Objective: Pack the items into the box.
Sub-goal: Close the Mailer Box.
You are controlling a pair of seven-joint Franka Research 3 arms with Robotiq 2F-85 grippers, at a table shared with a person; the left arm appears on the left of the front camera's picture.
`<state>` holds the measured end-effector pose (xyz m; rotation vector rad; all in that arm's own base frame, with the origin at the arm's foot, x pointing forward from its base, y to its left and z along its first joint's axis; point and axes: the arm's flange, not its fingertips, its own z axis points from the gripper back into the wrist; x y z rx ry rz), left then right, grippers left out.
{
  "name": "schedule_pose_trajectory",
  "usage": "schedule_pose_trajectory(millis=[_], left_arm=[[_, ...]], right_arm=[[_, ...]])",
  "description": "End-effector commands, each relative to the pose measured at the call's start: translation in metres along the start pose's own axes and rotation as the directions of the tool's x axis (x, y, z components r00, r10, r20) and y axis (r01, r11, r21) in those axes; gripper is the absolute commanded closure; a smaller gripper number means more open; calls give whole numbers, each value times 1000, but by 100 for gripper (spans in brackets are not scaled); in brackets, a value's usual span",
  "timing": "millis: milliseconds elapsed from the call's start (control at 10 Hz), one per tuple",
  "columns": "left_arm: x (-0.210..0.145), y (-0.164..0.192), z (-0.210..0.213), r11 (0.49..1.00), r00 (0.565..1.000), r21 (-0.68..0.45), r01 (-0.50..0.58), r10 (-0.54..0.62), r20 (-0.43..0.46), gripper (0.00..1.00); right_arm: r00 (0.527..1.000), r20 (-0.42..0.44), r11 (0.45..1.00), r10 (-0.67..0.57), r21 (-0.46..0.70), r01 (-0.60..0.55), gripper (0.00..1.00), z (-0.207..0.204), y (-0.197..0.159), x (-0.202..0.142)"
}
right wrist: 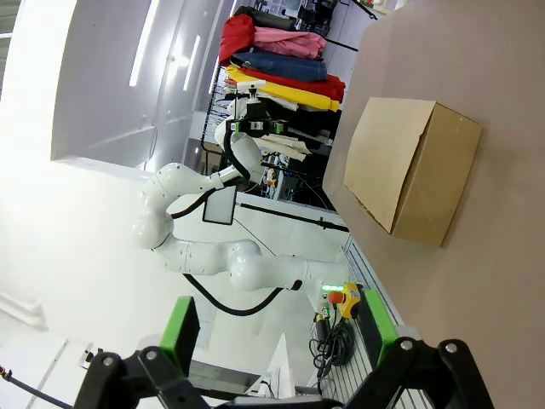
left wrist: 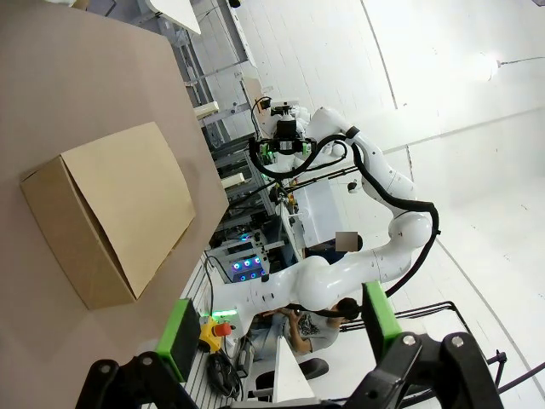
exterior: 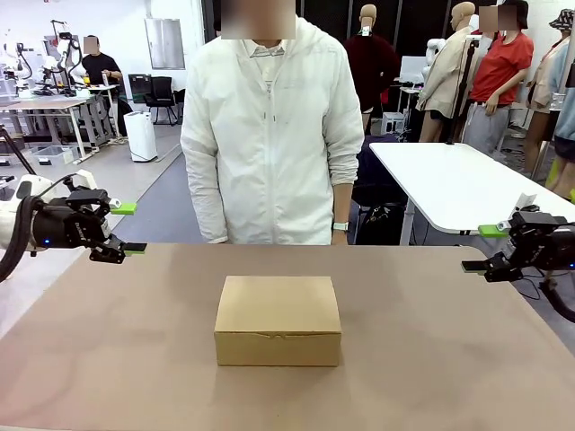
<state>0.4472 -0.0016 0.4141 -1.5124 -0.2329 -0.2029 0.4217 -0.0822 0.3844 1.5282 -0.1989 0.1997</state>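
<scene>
Box (exterior: 278, 331): small, shallow, plain brown cardboard, seen with its flap lid shut flat. It is set upright and square at the middle of the bench (exterior: 108, 359), front face turned toward the robot's side.

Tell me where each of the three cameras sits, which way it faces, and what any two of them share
Front view: fixed on the robot's side, facing across the table at the person; left gripper and right gripper open at the sides.
Left wrist view: rolled sideways, along its own fingers toward the box and the opposite arm.
Right wrist view: likewise rolled, own fingers below.
Shared: all show the closed box.
</scene>
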Motion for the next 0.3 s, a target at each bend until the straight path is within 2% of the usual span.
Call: schedule_pose_trajectory(millis=[0, 200], left_arm=[[2, -1, 0, 1000, 1000, -21, 18, -18, 11, 0], [2, -1, 0, 1000, 1000, -21, 18, -18, 11, 0]], right_arm=[[1000, -3, 1000, 10, 5, -10, 0, -2, 5, 2], [1000, -3, 1000, 10, 5, -10, 0, -2, 5, 2]])
